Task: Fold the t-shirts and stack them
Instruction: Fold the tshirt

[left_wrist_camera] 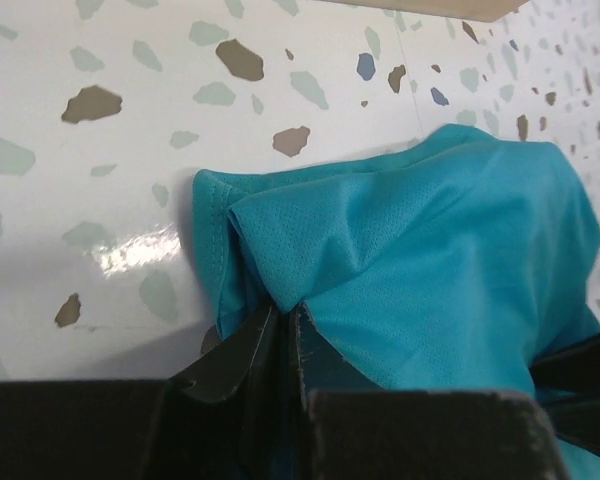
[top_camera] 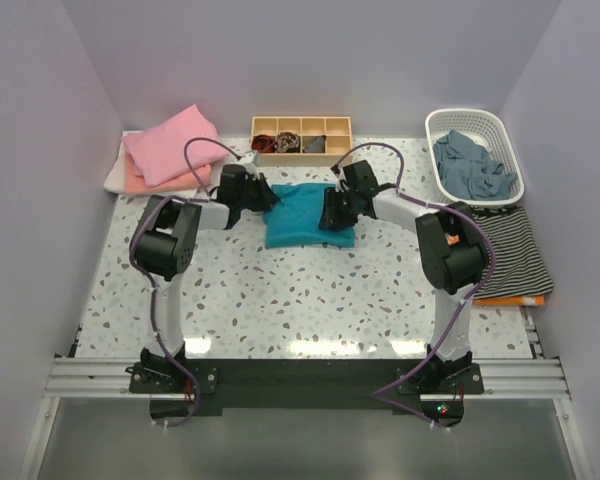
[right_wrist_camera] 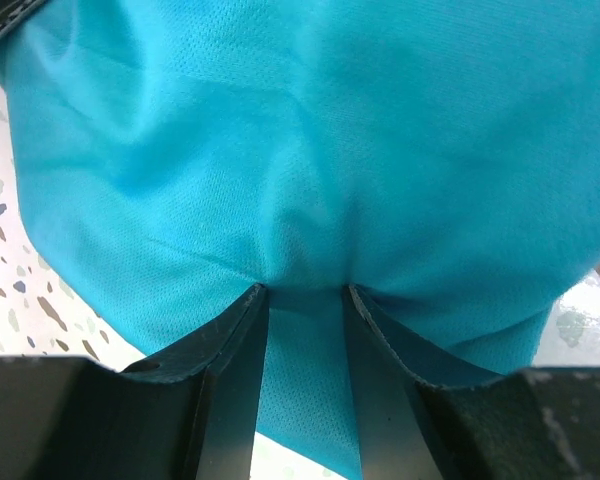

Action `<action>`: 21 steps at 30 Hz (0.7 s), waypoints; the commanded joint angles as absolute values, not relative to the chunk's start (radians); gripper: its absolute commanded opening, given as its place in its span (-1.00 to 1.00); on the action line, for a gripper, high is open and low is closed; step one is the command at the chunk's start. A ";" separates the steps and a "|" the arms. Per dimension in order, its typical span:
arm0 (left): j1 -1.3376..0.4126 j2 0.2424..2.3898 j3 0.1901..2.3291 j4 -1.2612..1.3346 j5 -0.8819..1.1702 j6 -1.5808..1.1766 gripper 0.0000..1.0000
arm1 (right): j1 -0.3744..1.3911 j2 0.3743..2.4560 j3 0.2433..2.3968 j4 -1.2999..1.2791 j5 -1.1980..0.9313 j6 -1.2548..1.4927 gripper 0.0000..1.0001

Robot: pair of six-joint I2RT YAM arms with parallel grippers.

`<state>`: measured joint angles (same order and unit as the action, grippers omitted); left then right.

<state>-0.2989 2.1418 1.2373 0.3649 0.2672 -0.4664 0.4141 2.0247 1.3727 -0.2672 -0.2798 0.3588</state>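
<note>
A teal-blue t-shirt (top_camera: 310, 215) lies as a folded rectangle at the middle of the speckled table, between both arms. My left gripper (top_camera: 270, 203) is at its left edge. In the left wrist view the jaws (left_wrist_camera: 288, 308) are pinched nearly together on a puckered corner of the teal cloth (left_wrist_camera: 430, 250). My right gripper (top_camera: 328, 212) is at the shirt's right edge. In the right wrist view its jaws (right_wrist_camera: 305, 290) stand a finger's width apart, with the tips pressing down on top of the teal cloth (right_wrist_camera: 310, 130). Folded pink (top_camera: 175, 145), peach (top_camera: 140, 182) and white (top_camera: 115, 178) shirts are stacked at the back left.
A wooden divided box (top_camera: 302, 137) stands at the back centre, just behind the teal shirt. A white basket (top_camera: 440, 125) with blue-grey clothes (top_camera: 470, 165) is at the back right. A striped cloth (top_camera: 515, 250) lies over an orange one (top_camera: 510, 299) at the right edge.
</note>
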 commanded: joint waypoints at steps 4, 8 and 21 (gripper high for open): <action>-0.175 2.141 1.086 0.739 0.563 -0.739 -0.80 | 0.419 2.068 1.376 -0.249 -0.258 0.359 -0.21; -0.147 2.172 1.063 0.891 0.656 -0.843 -0.75 | 0.417 2.071 1.376 -0.249 -0.259 0.357 -0.22; -0.144 2.060 1.071 0.775 0.627 -0.700 0.68 | 0.419 1.936 1.344 -0.207 -0.232 0.344 -0.15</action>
<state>-0.1444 2.1860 1.0649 0.8875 0.7105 -0.8730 0.4145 2.0274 1.3636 -0.2203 -0.2798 0.3580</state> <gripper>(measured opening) 0.827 0.420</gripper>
